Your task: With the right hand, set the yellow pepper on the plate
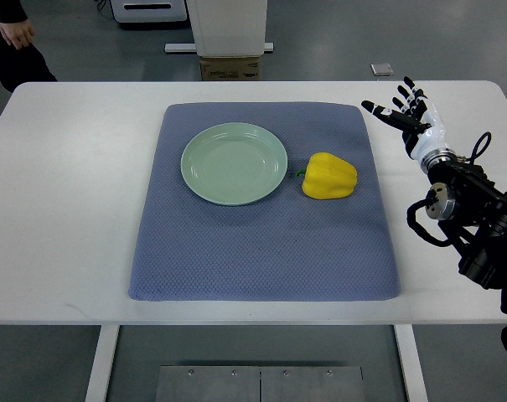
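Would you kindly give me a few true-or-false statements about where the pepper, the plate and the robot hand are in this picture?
1. The yellow pepper lies on the blue mat, beside the plate. True.
2. The plate already holds the pepper. False: the plate is bare; the pepper lies to its right.
3. The right robot hand is open and holds nothing. True.
4. The right robot hand is touching the pepper. False: it hovers apart from it, past the mat's right edge.
5. The left robot hand rests on the table. False: no left hand is in view.
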### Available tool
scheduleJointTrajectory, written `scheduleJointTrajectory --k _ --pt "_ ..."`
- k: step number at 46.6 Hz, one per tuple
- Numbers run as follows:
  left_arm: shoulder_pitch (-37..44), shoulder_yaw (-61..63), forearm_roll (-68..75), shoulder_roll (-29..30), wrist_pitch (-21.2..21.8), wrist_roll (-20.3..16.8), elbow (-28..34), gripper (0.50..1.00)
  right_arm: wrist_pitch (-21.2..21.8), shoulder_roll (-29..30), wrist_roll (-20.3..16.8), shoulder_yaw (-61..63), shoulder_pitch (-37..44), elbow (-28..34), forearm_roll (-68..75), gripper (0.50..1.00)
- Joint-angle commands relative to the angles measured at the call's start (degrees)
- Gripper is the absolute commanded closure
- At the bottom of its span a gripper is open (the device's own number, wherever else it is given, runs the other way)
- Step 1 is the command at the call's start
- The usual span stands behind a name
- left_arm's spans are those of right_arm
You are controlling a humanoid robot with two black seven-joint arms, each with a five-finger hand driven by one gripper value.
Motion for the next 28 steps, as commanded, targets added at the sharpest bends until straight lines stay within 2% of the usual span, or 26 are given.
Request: scheduleJointTrajectory --k 1,28 --pt "0.0 0.0 0.08 0.0 -0.01 0.0 0.0 0.5 0.0 0.0 0.0 0.01 -0.01 0.0 0.0 0.5" --pt "0.18 0.0 -0.1 0.0 -0.01 0.0 0.09 0.5 0.0 0.0 0.0 -0.08 -0.1 0.0 0.0 0.5"
